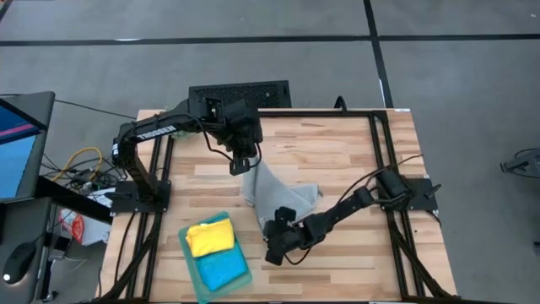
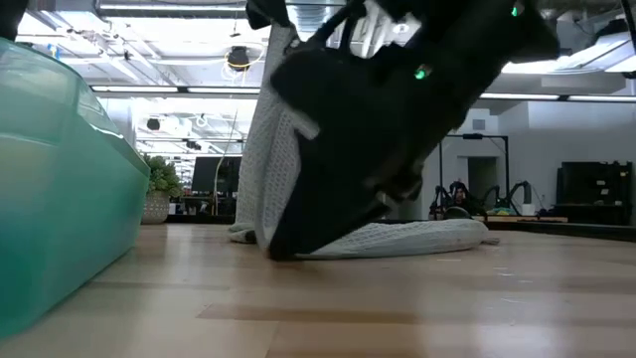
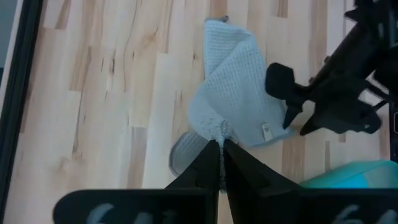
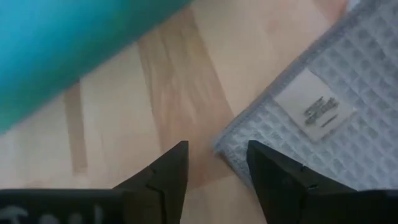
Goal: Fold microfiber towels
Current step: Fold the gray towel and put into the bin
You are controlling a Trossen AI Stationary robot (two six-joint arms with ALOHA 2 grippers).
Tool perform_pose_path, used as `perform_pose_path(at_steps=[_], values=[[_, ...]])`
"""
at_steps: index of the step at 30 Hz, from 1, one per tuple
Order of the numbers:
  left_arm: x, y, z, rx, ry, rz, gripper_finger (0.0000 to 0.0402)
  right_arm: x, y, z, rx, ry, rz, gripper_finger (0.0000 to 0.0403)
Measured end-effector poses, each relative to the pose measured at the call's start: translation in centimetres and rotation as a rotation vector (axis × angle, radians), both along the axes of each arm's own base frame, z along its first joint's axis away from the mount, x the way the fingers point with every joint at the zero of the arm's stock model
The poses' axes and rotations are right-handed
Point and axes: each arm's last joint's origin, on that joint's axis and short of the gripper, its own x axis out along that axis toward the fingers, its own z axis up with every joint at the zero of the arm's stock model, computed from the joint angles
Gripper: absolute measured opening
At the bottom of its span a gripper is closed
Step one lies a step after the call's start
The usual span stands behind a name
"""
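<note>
Pale wood-plank surface (image 1: 337, 152) inside a black frame, grey floor around it; beyond, an open workshop with ceiling lights. Grey towel (image 1: 274, 196) lies mid-surface, one corner lifted. Left gripper (image 1: 242, 165) has its jaws pinched tight on that raised corner. Right gripper (image 1: 277, 245) sits low at the towel's near corner beside the label, jaws apart, holding nothing. Teal tray (image 1: 192, 257) holds a yellow towel (image 1: 209, 238) and a blue towel (image 1: 221, 268).
</note>
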Motion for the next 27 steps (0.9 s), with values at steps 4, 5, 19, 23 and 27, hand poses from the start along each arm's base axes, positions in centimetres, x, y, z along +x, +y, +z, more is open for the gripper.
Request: perform_pose_path(at_steps=[4, 5, 19, 23, 27], values=[[0.1, -0.3, 0.0, 0.000, 0.000, -0.010, 0.0004, 0.0, 0.3, -0.7, 0.028, 0.010, -0.055, 0.0199], [0.1, -0.4, 0.0, 0.000, 0.001, -0.012, 0.0004, -0.1, 0.2, -0.8, 0.028, 0.028, -0.076, 0.0197], [0.2, -1.8, -0.1, -0.027, 0.015, -0.008, 0.0004, -0.9, -0.7, 1.1, 0.117, 0.148, -0.197, 0.0007], [-0.4, -2.5, -0.1, -0.044, 0.057, -0.005, 0.0004, -2.2, -0.9, 5.7, 0.141, 0.122, -0.179, 0.0004], [-1.3, -3.3, 0.4, -0.062, 0.076, 0.008, 0.0004, -4.7, -1.8, 11.0, 0.103, 0.077, -0.217, 0.0003]])
